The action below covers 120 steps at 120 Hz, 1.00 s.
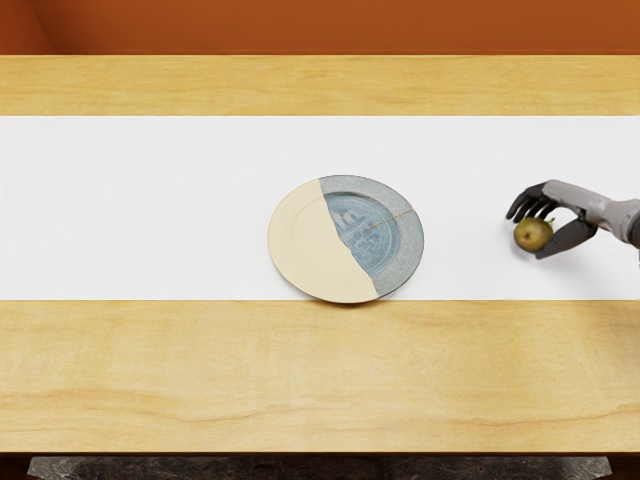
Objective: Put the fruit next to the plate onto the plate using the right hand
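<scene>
Right hand (pixel 550 212) half-curled around the fruit (pixel 533 234), fingers and thumb against its sides, well apart from the plate (pixel 300 245).

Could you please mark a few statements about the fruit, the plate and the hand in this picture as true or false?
1. The fruit lies on the plate. False: it sits on the white runner, to the right of the plate and apart from it.
2. The right hand is at the fruit, with its fingers curled around it. True.
3. Both hands are in view. False: only the right hand shows, coming in from the right edge.
4. The plate is part cream and part blue-grey. True.
</scene>
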Each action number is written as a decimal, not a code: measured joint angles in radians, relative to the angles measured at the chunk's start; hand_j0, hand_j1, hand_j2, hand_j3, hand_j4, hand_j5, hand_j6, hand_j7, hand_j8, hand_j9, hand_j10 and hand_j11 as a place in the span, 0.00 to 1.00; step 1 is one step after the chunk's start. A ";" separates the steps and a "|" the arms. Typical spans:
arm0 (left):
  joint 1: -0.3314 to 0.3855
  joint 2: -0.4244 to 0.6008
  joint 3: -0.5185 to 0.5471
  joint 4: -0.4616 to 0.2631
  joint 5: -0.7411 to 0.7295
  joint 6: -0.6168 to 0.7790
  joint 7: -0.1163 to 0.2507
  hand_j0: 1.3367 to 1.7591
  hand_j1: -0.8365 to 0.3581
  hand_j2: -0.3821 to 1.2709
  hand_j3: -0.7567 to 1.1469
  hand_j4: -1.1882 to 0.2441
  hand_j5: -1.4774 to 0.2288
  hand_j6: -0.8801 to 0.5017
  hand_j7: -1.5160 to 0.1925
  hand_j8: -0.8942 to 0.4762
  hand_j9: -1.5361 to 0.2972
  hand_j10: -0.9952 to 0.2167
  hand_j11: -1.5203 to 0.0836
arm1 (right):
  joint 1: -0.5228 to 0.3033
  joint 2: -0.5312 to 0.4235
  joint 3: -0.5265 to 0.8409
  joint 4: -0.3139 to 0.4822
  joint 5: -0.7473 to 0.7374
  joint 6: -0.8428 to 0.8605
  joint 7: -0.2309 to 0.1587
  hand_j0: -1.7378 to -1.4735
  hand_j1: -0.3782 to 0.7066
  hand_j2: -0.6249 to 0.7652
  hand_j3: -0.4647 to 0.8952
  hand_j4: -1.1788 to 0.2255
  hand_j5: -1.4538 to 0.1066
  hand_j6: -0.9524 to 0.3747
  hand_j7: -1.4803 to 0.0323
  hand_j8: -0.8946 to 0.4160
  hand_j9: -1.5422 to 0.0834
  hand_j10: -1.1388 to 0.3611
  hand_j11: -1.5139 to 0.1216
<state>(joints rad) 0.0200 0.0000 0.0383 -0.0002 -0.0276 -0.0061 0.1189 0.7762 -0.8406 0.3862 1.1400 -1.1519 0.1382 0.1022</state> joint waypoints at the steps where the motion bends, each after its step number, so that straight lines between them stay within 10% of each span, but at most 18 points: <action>1: 0.000 0.000 0.000 0.000 0.000 0.000 0.000 0.76 0.99 0.23 0.40 0.83 0.87 0.64 0.89 0.65 0.84 0.82 0.95 | 0.000 -0.001 0.000 0.000 0.002 0.001 0.000 0.31 0.54 0.56 0.34 0.45 0.47 0.34 0.51 0.36 0.51 0.52 0.49; 120: 0.000 0.000 0.000 0.000 0.000 0.000 0.001 0.76 0.99 0.23 0.40 0.83 0.87 0.64 0.89 0.65 0.84 0.82 0.95 | 0.114 0.014 0.019 0.082 0.159 0.132 0.001 0.31 0.54 0.54 0.34 0.47 0.48 0.34 0.52 0.36 0.52 0.51 0.50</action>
<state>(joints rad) 0.0200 0.0000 0.0383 -0.0002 -0.0276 -0.0061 0.1195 0.8900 -0.8264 0.4052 1.2220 -0.9926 0.2699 0.1029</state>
